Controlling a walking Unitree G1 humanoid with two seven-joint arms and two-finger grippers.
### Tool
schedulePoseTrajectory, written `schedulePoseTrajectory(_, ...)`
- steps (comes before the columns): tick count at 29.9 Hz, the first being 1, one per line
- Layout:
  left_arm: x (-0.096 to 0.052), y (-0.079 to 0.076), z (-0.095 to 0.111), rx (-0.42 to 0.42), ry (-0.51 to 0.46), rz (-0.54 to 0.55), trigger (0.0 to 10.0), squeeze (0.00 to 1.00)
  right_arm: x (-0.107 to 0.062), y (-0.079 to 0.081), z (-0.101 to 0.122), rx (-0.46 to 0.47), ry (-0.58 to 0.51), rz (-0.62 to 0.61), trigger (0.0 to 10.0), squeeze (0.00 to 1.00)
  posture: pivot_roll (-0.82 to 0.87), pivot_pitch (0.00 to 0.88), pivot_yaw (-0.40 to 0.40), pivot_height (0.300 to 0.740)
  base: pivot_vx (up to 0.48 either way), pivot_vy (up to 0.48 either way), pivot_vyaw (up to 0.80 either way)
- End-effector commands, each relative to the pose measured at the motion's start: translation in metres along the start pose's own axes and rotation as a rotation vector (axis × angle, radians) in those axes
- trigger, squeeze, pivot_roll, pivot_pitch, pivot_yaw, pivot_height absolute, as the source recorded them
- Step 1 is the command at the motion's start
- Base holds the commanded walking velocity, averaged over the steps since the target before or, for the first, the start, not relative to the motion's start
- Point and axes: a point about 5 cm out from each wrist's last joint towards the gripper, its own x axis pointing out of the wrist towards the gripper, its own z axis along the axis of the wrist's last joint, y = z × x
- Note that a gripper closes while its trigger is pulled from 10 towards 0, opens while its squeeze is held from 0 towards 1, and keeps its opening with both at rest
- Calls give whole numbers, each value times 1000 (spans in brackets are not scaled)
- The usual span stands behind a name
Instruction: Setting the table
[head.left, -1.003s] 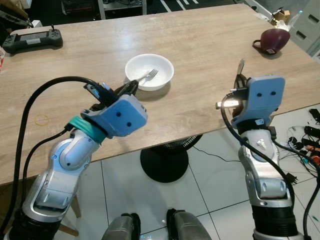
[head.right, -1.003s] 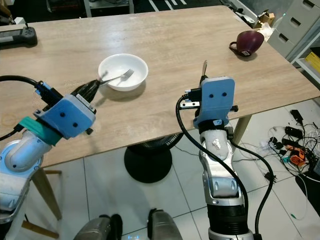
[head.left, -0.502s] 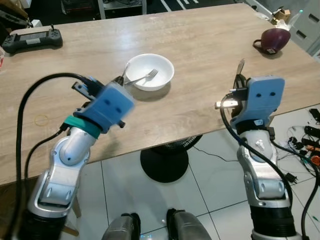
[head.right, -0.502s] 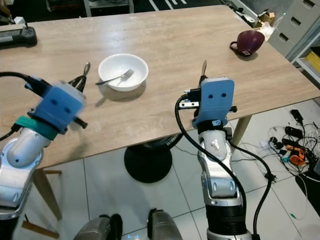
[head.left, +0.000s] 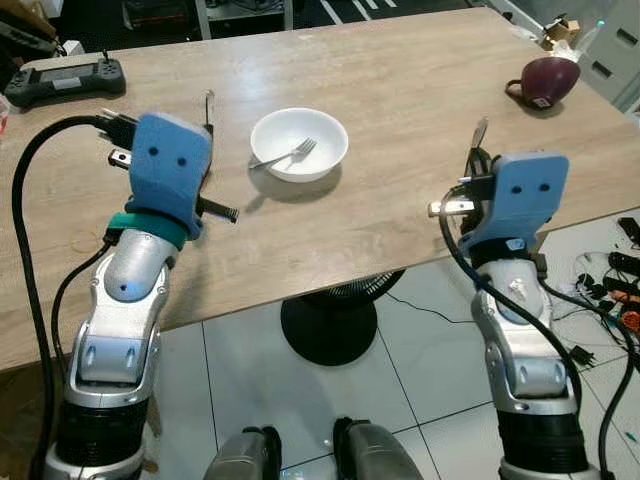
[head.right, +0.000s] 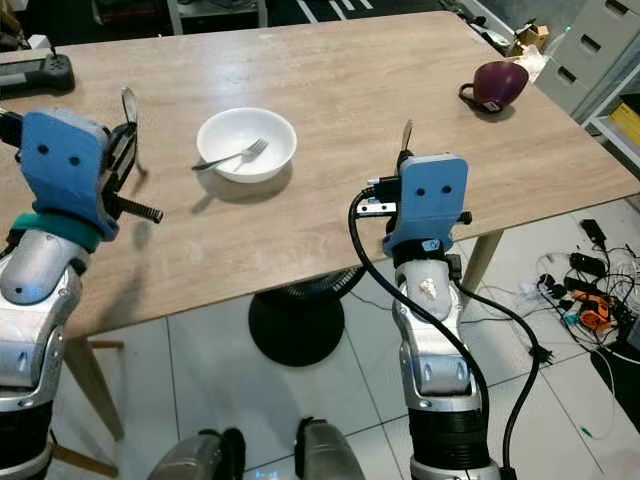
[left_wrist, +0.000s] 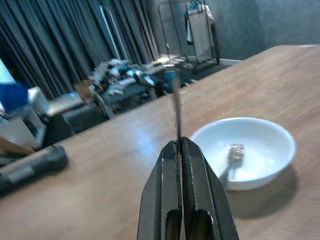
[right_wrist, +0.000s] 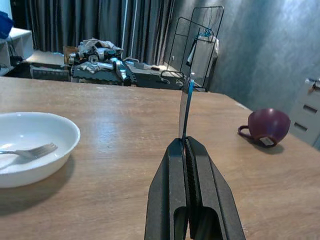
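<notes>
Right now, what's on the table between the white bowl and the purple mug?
Nothing. Between the white bowl, with its fork, and the purple mug there is just bare wooden table, seen in the left eye view.

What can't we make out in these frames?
- Utensil in the left pincer: left wrist view shows it edge-on and blurred; type unclear.
- Utensil in the right pincer: right wrist view shows a knife-like blade only at a slant; in the eye views the blue wrist housing hides most of it.
- Fork handle end: it lies over the bowl rim; contact with the table unclear.
- Mug label: too small to read.
</notes>
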Motion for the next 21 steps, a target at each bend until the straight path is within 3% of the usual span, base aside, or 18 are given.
schedulePoseTrajectory(1, 2, -6, 7, -75, 0, -38, 10000, 0, 1, -4, -4, 25, 29, -29, 10000, 0, -96, 42, 45, 740, 0, 0, 0)
schedulePoseTrajectory(8, 5, -11, 11, -131, 9, -74, 10000, 0, 2, -5, -9, 48, 58, -42, 10000, 0, -98, 38, 46, 740, 0, 0, 0)
schedulePoseTrajectory(21, 6, -14, 11, -165, 41, -112, 10000, 0, 3, -8, -16, 89, 104, -58, 10000, 0, -100, 30, 44, 740, 0, 0, -800)
